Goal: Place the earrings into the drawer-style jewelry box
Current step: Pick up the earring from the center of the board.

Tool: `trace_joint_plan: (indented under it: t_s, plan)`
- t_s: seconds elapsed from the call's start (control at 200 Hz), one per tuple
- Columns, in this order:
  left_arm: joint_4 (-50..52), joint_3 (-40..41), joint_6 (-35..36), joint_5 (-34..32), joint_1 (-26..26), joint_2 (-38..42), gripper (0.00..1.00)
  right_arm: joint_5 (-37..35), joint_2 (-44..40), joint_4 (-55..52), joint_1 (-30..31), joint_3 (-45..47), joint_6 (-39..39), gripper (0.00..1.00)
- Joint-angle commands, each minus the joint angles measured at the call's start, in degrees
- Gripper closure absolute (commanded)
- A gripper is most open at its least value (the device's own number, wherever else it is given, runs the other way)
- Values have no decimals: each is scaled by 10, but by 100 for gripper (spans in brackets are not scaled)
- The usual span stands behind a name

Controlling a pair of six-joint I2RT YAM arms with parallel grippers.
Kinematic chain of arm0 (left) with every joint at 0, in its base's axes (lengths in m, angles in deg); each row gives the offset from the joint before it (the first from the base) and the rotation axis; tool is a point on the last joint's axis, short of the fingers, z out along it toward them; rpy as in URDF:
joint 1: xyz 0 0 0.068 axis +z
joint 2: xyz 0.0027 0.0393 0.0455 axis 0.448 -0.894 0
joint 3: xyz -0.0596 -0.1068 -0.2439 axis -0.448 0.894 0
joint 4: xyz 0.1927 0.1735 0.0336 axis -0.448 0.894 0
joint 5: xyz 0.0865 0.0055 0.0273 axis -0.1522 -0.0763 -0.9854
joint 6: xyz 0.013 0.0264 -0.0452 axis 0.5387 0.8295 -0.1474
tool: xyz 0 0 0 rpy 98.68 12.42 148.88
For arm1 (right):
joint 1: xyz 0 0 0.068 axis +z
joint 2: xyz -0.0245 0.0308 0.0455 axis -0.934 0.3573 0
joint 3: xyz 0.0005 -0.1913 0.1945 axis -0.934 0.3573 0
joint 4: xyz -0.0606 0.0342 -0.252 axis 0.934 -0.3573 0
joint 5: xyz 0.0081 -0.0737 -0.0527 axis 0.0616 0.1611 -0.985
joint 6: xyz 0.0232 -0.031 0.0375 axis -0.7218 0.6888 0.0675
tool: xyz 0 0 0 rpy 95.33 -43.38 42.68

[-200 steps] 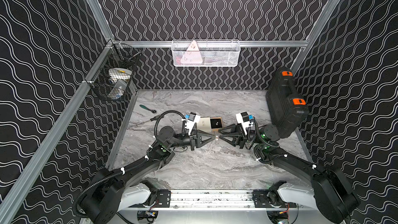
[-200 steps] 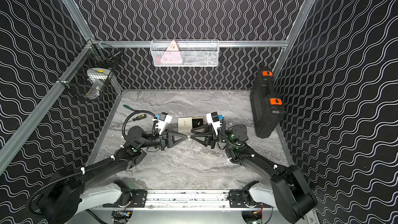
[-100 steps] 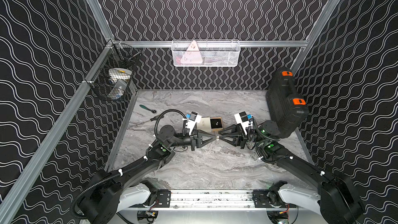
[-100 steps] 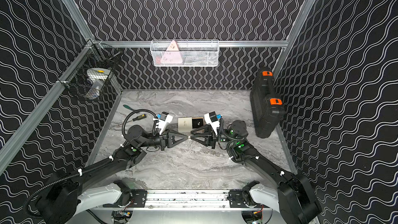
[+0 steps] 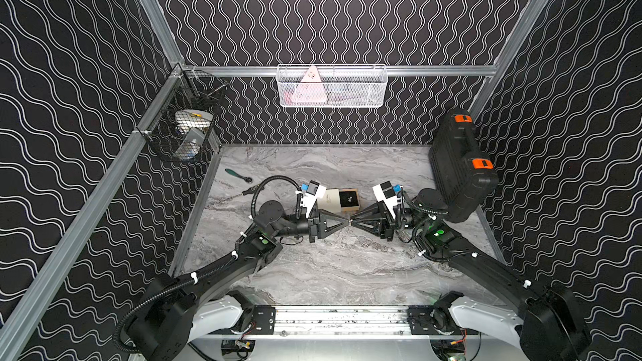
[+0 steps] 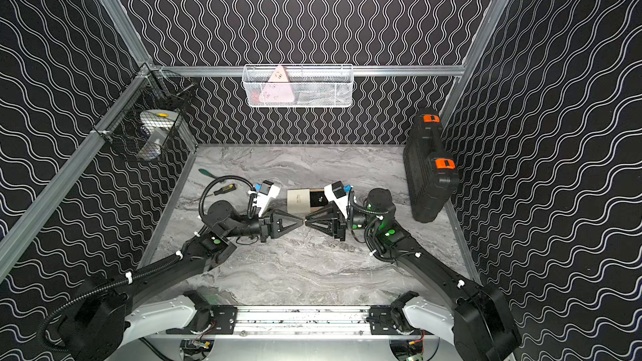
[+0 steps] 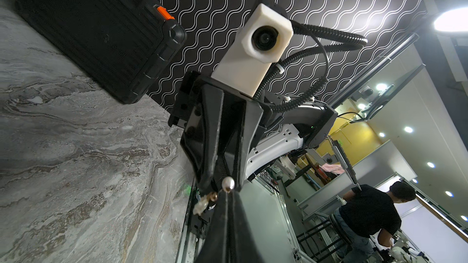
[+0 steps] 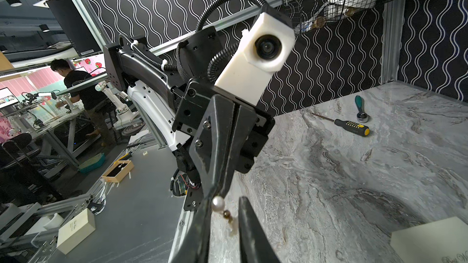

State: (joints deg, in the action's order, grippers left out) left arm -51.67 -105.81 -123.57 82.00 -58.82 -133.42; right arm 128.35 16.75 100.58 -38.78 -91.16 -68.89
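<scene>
My right gripper (image 5: 353, 220) had narrowed around the pearl-and-gold drop earring (image 8: 218, 202), jaws still a little apart; my left gripper (image 7: 228, 197) stayed pinched on it. I judged the handover nearly made.

Right gripper (image 5: 352, 221) narrower (jaws apart)

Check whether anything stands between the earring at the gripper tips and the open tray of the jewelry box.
Nothing visible does. The earring hangs from the shut left gripper, with the right gripper open around it. The jewelry box's tray lies slid out just behind the tips, nothing lying between.
</scene>
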Motion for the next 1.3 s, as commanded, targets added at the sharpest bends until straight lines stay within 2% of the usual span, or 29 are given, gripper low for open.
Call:
trace_joint_plan:
  t_s: [0.0, 0.34, 0.495, 0.766, 1.106, 1.166, 1.246, 1.296]
  plan:
    - [-11, -4, 1, 3, -1, 0, 100, 4, -5, -14, 2, -6, 16, 80]
    - [-9, -4, 3, 2, 0, -3, 100, 4, -11, -23, 2, -9, 22, 84]
    - [-11, -3, 1, 2, 0, -3, 100, 4, -11, -32, 3, -11, 26, 89]
    - [-14, -3, -1, 1, -1, -4, 100, 6, -8, -36, 3, -11, 30, 89]
    - [-14, -2, -2, -1, -1, -5, 100, 4, -9, -29, 5, -9, 31, 99]
    - [-14, -3, -3, -5, -1, -4, 91, 2, -10, -31, 5, -9, 33, 100]
    - [-5, -6, -3, -12, 0, -1, 64, -9, -11, -40, 5, -8, 36, 100]
    - [11, -10, 3, -20, 1, 5, 53, -24, -12, -61, 5, -11, 46, 100]
